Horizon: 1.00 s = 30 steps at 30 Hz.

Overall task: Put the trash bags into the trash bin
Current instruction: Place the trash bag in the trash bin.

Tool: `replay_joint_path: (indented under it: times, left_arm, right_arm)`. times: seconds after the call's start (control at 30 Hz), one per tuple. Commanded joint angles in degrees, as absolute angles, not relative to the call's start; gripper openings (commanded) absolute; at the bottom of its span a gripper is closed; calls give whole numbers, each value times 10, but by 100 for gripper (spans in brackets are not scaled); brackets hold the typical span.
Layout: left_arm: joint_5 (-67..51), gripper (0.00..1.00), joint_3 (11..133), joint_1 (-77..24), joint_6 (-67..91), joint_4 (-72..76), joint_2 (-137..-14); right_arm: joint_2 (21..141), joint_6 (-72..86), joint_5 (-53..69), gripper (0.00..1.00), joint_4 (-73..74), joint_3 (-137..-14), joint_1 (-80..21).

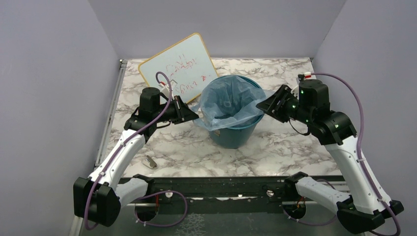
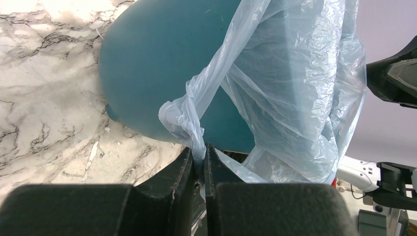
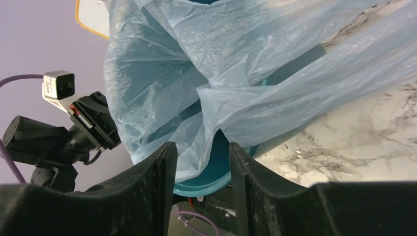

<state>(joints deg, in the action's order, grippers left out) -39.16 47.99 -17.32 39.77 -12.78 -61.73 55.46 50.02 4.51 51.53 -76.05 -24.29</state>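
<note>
Ahead of my left pincer (image 2: 199, 150), pinching its edge, the thin pale-blue film bag (image 1: 228, 98) lined the round teal plastic bin (image 1: 235, 136); right pincer (image 3: 200, 147) spread, cuffing seemingly unfinished.

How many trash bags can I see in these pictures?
1. The bag sits in the bin and hangs over its rim; the left gripper pinches one edge, and the right gripper stands open around the other. Another could be hidden inside.

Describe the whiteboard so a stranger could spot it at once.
Start at the marble table and find the teal bin lined with a pale blue bag. Just behind it on the left sits a whiteboard set askew. It alone is flat and white, yellow-edged, with red scribbles.
</note>
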Motion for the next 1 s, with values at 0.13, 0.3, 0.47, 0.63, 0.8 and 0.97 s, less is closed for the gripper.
replay_joint_path:
  times: [0.13, 0.3, 0.47, 0.63, 0.8, 0.97]
  left_arm:
    - [-382, 12, 491, -172, 390, -125, -605]
    - [-384, 12, 491, -172, 392, -126, -605]
    - [-381, 12, 489, -172, 394, -126, -597]
    - [-382, 12, 488, -172, 395, -125, -598]
    - [-381, 12, 490, -172, 395, -126, -595]
    - [-375, 12, 493, -171, 394, -130, -591]
  right_arm:
    - [559, 532, 75, 39, 459, -742, -244]
    - [562, 543, 83, 37, 444, -716, -245]
    - [559, 543, 75, 39, 442, -713, -244]
    - [565, 544, 81, 14, 428, -710, -244]
    - [566, 518, 81, 1, 455, -727, -244]
    - [534, 453, 159, 0, 521, -748, -245]
